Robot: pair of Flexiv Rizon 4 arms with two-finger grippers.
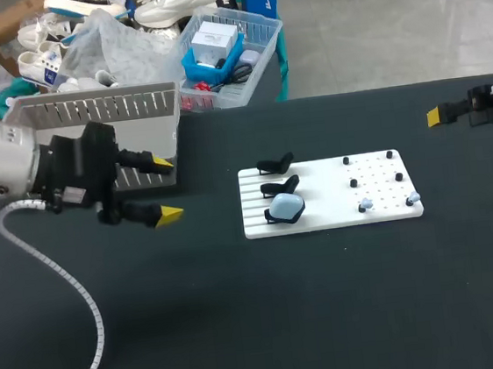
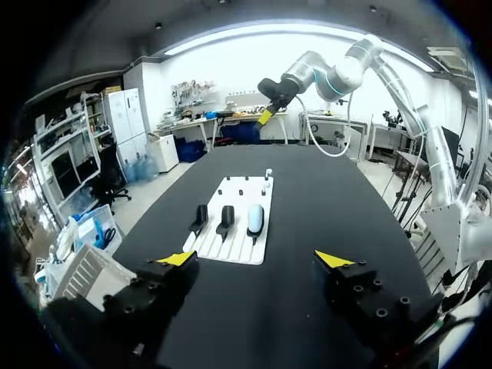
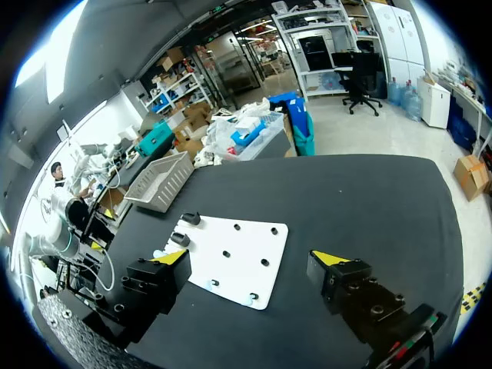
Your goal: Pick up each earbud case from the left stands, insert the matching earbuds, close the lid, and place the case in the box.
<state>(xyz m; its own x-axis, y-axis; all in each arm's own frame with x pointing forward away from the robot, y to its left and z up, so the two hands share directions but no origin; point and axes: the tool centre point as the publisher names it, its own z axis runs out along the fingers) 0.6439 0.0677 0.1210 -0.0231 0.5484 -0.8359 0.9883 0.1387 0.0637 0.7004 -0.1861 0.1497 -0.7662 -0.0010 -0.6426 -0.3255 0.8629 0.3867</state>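
A white board [image 1: 378, 179] lies mid-table. Three black stands line its left end, and only the nearest one carries a light-blue earbud case [image 1: 285, 206], lid shut. Small pale earbuds [image 1: 365, 205] sit on pegs along the board's near right edge. My left gripper [image 1: 167, 189] hovers open and empty, left of the board. From its wrist the case [image 2: 255, 219] lies ahead of the gripper [image 2: 254, 259]. My right arm [image 1: 489, 104] stays at the far right edge. Its gripper [image 3: 250, 257] is open and empty, to the right of the board [image 3: 246, 246].
A grey slatted basket [image 1: 89, 108] stands at the table's back left, just behind my left gripper; it also shows beyond the board in the right wrist view [image 3: 161, 181]. A white coiled cable [image 1: 72, 291] trails from my left arm over the near left table.
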